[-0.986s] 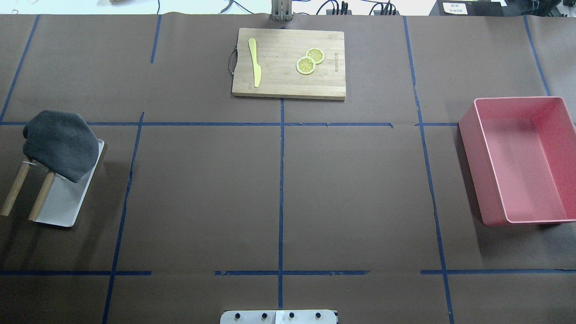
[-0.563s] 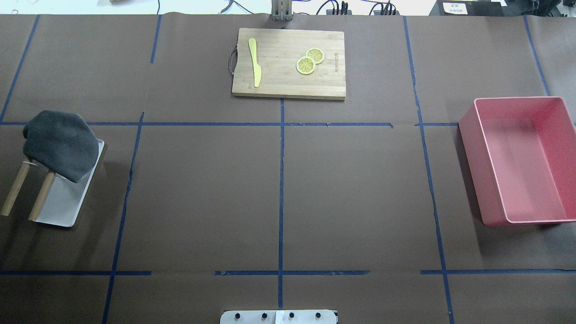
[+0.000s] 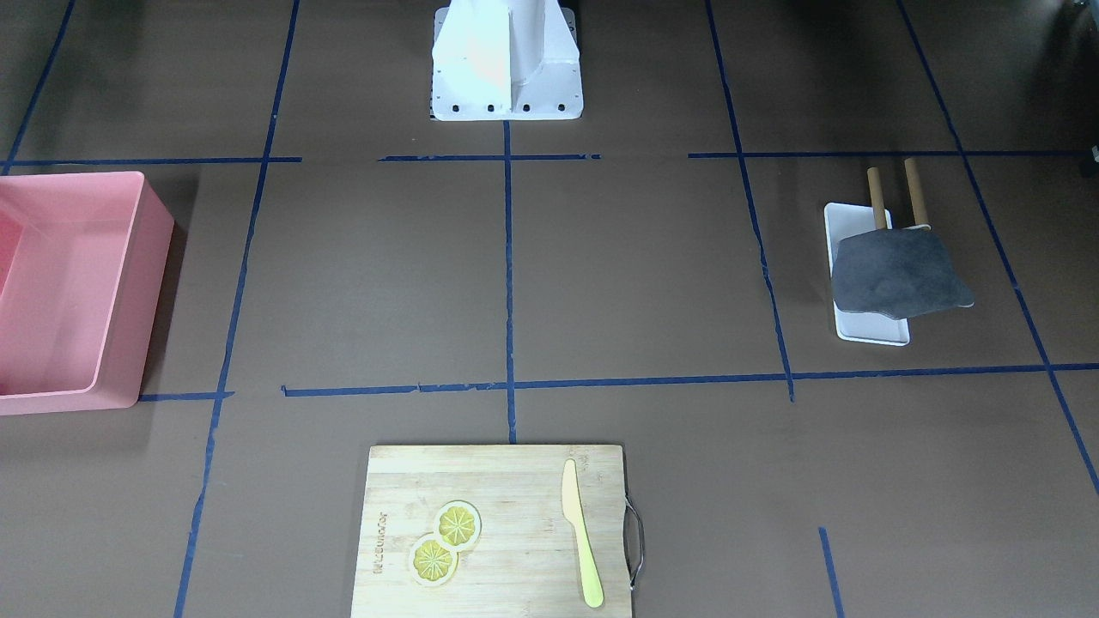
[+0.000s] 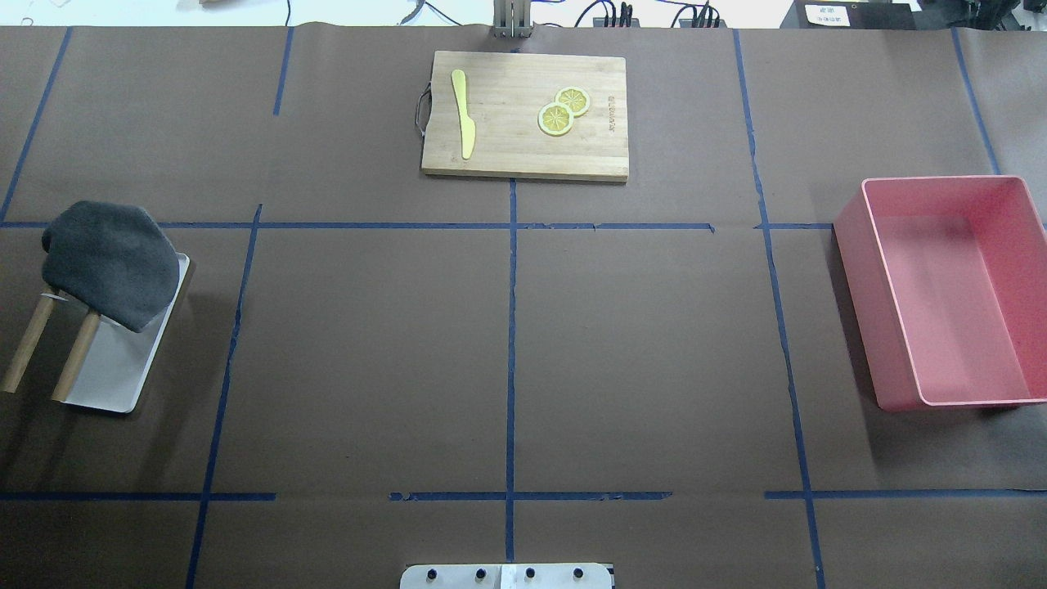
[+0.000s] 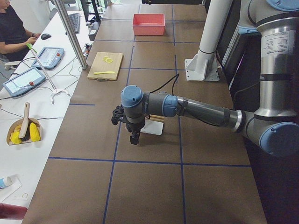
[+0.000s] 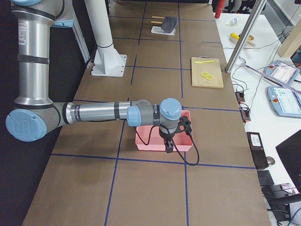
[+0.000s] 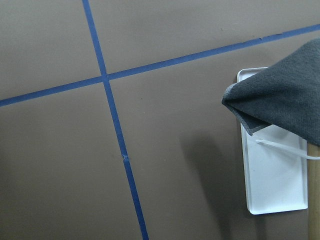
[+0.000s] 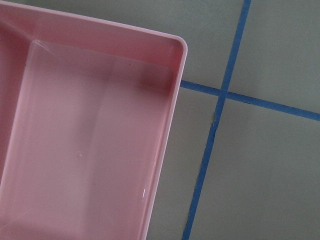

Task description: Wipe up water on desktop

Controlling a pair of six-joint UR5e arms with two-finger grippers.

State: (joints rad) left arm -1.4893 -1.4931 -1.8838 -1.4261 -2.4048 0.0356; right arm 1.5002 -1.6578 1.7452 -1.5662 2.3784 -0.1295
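Well, wiping isn't under way: cloth [image 4: 110,263] is sitting untouched on its rack [image 4: 78,356], left gripper [image 5: 134,139] hovering near it, right gripper [image 6: 168,148] by the bin [image 4: 855,311]. Open or closed, can't tell.

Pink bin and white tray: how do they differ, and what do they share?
The pink bin is large and deep-walled; the white tray is small and shallow. The pink bin looks empty; the white tray lies partly under a grey cloth. Both are rectangular, resting on the desktop.
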